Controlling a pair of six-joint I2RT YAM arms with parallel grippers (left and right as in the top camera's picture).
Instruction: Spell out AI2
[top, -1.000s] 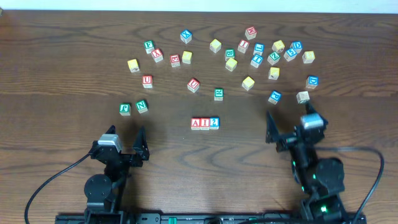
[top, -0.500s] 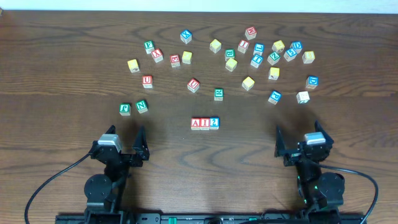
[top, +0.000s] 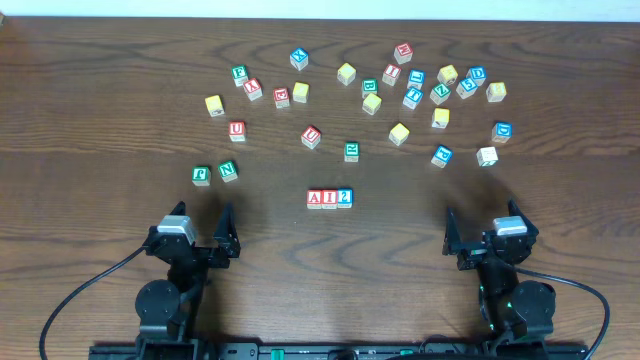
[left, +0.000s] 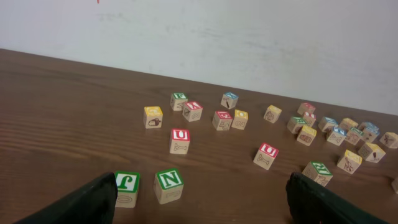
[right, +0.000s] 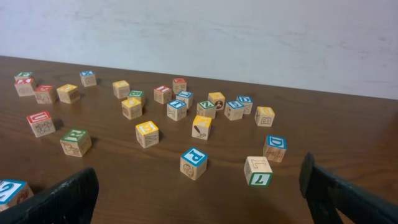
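1. Three cubes are lined up in the AI2 row: A cube (top: 315, 198), I cube (top: 330, 198), 2 cube (top: 345, 197), side by side and touching. Spelling is judged done.
2. The row's long axis is run left to right. Both claws are kept on the row's near side, well apart from it.
3. Left claw (top: 192, 232) is spread wide and empty. It is judged slightly nearer, and the row lies ahead to its right.
4. Right claw (top: 487, 235) is spread wide and empty. The row lies ahead to its left.
5. About twenty-eight loose cubes (top: 352, 151) are counted on the worktop (top: 100, 200), beyond and beside the row, none touching it.
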